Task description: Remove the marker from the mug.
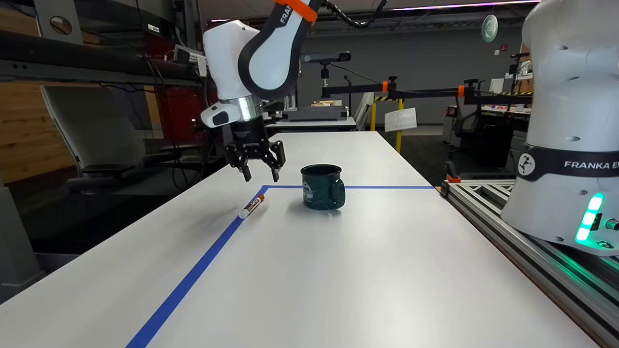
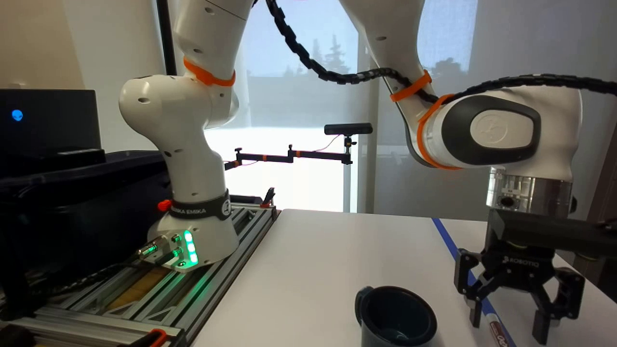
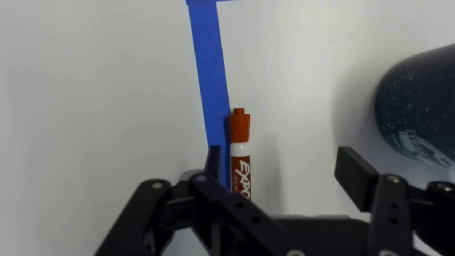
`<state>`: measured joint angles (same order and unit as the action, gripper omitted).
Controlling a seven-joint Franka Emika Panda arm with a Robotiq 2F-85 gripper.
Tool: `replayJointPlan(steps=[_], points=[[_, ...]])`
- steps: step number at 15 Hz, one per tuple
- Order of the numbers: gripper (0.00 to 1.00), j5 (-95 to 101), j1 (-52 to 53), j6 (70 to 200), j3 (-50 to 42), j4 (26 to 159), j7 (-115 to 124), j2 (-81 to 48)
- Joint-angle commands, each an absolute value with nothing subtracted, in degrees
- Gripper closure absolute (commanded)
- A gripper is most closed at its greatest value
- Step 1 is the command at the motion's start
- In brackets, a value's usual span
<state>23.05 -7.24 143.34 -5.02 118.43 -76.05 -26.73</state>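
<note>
The marker [image 1: 252, 206] has a red-brown cap and label and a white barrel. It lies on the table along the blue tape, outside the mug; it also shows in an exterior view [image 2: 498, 333] and the wrist view [image 3: 240, 170], its lower end hidden behind a finger there. The dark teal mug [image 1: 316, 188] stands upright beside it, also in an exterior view [image 2: 397, 308], and partly at the right of the wrist view [image 3: 419, 106]. My gripper [image 1: 261, 175] is open and empty above the table, near the marker; in the wrist view [image 3: 284, 170] the marker appears nearer the left finger.
The white table [image 1: 367, 270] carries blue tape lines [image 1: 193, 275]. The robot base [image 1: 566, 208] stands on a metal rail frame [image 1: 522, 256] along one table edge. The mug's handle [image 1: 340, 193] points toward the base side. A camera arm [image 2: 294, 156] stands beyond the table.
</note>
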Motion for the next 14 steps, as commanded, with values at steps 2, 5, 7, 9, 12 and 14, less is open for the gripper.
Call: replayJointPlan(steps=[2, 5, 7, 9, 12, 14], points=[[0.00, 26.3, -4.5, 140.4, -7.1, 120.8, -66.0, -21.0], [0.00, 27.7, -3.2, 137.9, -8.1, 121.5, -55.5, -18.7], [0.01, 27.8, -3.1, 135.9, -8.0, 122.2, -48.9, -17.8], [0.00, 26.9, -3.3, 134.4, -7.5, 123.8, -42.7, -16.5], [0.00, 24.9, -3.9, 134.8, -6.6, 127.7, -33.7, -14.7], [0.00, 24.1, -3.8, 134.8, -6.2, 130.6, -27.4, -13.2]])
